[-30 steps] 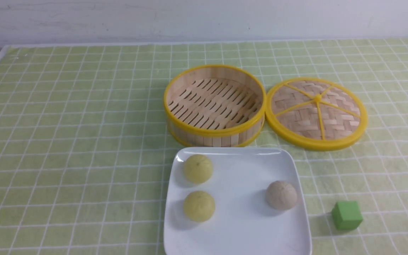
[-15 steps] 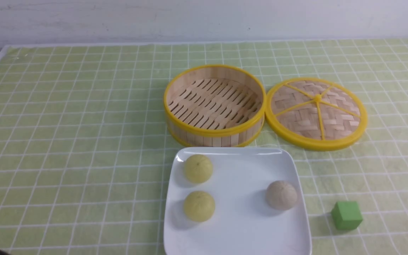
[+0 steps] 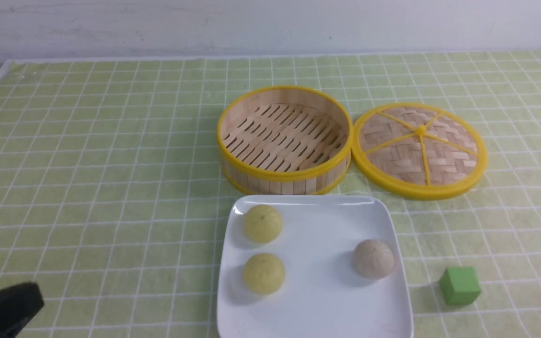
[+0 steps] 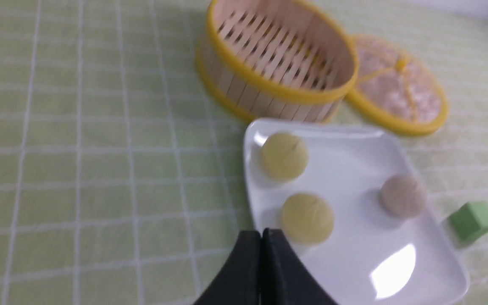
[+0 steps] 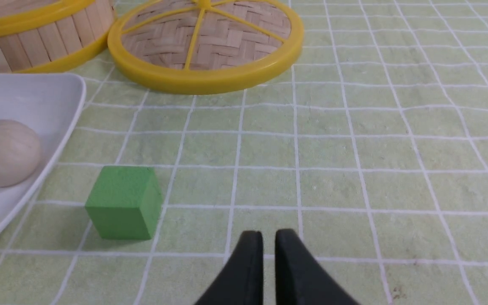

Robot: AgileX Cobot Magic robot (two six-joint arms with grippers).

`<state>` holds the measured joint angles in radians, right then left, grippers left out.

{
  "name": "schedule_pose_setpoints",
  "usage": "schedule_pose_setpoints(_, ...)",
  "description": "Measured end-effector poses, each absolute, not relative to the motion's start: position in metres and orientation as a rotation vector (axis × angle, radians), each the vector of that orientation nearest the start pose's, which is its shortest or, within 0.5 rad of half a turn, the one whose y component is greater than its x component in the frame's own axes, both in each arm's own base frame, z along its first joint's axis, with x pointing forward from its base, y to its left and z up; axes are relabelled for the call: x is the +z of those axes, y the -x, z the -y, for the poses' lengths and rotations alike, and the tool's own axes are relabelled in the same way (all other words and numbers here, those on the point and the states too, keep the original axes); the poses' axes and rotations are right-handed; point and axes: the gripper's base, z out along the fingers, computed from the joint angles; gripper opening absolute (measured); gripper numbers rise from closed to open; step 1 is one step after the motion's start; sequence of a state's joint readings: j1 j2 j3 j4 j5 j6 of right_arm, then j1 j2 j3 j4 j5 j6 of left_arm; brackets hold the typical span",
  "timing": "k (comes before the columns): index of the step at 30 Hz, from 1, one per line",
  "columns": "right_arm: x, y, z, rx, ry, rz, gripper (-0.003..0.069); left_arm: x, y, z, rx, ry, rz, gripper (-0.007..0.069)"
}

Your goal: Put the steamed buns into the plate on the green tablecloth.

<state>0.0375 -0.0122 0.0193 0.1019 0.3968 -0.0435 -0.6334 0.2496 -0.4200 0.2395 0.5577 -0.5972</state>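
The white square plate lies on the green tablecloth near the front edge. Three steamed buns rest in it: two pale yellow ones on its left side and a greyish-beige one on its right. In the left wrist view my left gripper is shut and empty, hovering high above the cloth, well to the left of the plate. My right gripper hangs over bare cloth to the right of the plate, its fingertips a narrow gap apart with nothing between them.
An empty bamboo steamer stands behind the plate, with its woven lid flat on the cloth to its right. A green cube sits right of the plate. A black part of my left arm shows at the front left corner.
The black part of my left arm has come further into the front view's lower left corner. The buns, plate, steamer and cube have not moved.
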Motion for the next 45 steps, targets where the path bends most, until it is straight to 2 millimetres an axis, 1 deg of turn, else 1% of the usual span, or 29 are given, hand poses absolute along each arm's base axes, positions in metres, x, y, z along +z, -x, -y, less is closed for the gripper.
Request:
schedule_pose_setpoints(2, 0.172, -0.052, -0.006, 0.098, 0.014, -1.886, 0.0072, 0.289, -0.056, 0.029, -0.619, -0.150, -1.843, 0.0021)
schedule_pose_setpoints(3, 0.172, -0.052, -0.006, 0.098, 0.014, -1.886, 0.0074, 0.289, -0.058, 0.032, -0.648, -0.164, -1.784, 0.0024)
schedule_pose_setpoints(6, 0.172, -0.052, -0.006, 0.098, 0.014, -1.886, 0.0078, 0.285, -0.059, 0.034, -0.669, -0.175, -1.749, 0.0028)
schedule_pose_setpoints(16, 0.172, -0.052, -0.006, 0.099, 0.013, -1.887, 0.0092, 0.279, -0.060, 0.033, -0.626, -0.187, -1.783, 0.0035)
schedule_pose_setpoints(21, 0.172, -0.052, -0.006, 0.099, 0.013, -1.887, 0.0099, 0.272, -0.061, 0.031, -0.560, -0.203, -1.786, 0.0037)
schedule_pose_setpoints(22, 0.172, -0.052, -0.006, 0.099, 0.013, -1.887, 0.0099, 0.268, -0.062, 0.030, -0.539, -0.199, -1.789, 0.0038)
schedule_pose_setpoints(25, 0.172, -0.052, -0.006, 0.100, 0.013, -1.887, 0.0103, 0.250, -0.062, 0.022, -0.412, -0.170, -1.800, 0.0044)
schedule_pose_setpoints(29, 0.172, -0.052, -0.006, 0.100, 0.013, -1.887, 0.0109, 0.213, -0.060, 0.010, -0.218, -0.094, -1.831, 0.0051)
schedule_pose_setpoints(31, 0.172, -0.052, -0.006, 0.100, 0.013, -1.887, 0.0110, 0.196, -0.058, 0.006, -0.169, -0.031, -1.843, 0.0052)
schedule_pose_setpoints(32, 0.172, -0.052, -0.006, 0.100, 0.013, -1.887, 0.0110, 0.195, -0.058, 0.005, -0.165, -0.010, -1.844, 0.0053)
schedule_pose_setpoints(33, 0.172, -0.052, -0.006, 0.100, 0.013, -1.887, 0.0110, 0.182, -0.057, 0.003, -0.130, 0.040, -1.861, 0.0054)
schedule_pose_setpoints(34, 0.172, -0.052, -0.006, 0.100, 0.013, -1.887, 0.0110, 0.178, -0.056, 0.001, -0.110, 0.063, -1.860, 0.0054)
schedule_pose_setpoints(35, 0.172, -0.052, -0.006, 0.100, 0.013, -1.887, 0.0110, 0.174, -0.055, -0.001, -0.083, 0.095, -1.853, 0.0055)
schedule_pose_setpoints(37, 0.172, -0.052, -0.006, 0.101, 0.012, -1.887, 0.0111, 0.174, -0.054, -0.002, -0.064, 0.111, -1.840, 0.0055)
schedule_pose_setpoints(45, 0.172, -0.052, -0.006, 0.102, 0.011, -1.887, 0.0121, 0.172, -0.053, -0.004, -0.032, 0.114, -1.856, 0.0066)
